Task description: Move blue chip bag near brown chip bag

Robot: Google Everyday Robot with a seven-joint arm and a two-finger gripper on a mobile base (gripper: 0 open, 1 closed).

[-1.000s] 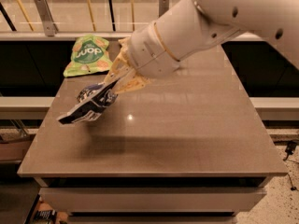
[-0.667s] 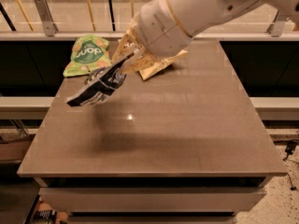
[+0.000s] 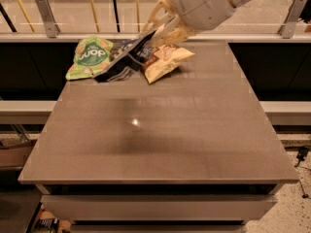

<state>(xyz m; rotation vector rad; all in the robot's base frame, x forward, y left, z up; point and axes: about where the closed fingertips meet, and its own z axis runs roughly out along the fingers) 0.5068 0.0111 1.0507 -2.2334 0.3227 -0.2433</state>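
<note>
Brown chip bag point(image 3: 166, 60) lies flat on the table point(image 3: 194, 135), at the far edge, dark top toward the back and cream-yellow end pointing forward and right; taken as the reference mark. Tool point(image 3: 151, 35) sits just above and slightly left of the brown chip bag's top, its pale fingers point(image 3: 164, 25) closed onto the upper corner of the blue chip bag point(image 3: 124, 60). The white arm point(image 3: 206, 1) rises behind and to the right of the brown chip bag and runs out of view at the top. The blue chip bag hangs tilted from that grip, upper end over the brown chip bag's left shoulder, lower end slanting down and away to the left. It is crumpled, with the white lettering partly folded. Its right side overlaps or touches the brown chip bag; cannot tell which. Cannot tell whether its low end rests on the table. Green chip bag point(image 3: 89, 56) lies farther left of the brown chip bag, with the blue chip bag between the two and its low end just against the green one's right edge. A small bright reflection point(image 3: 135, 122) shows on the tabletop, well in front of the brown chip bag.
</note>
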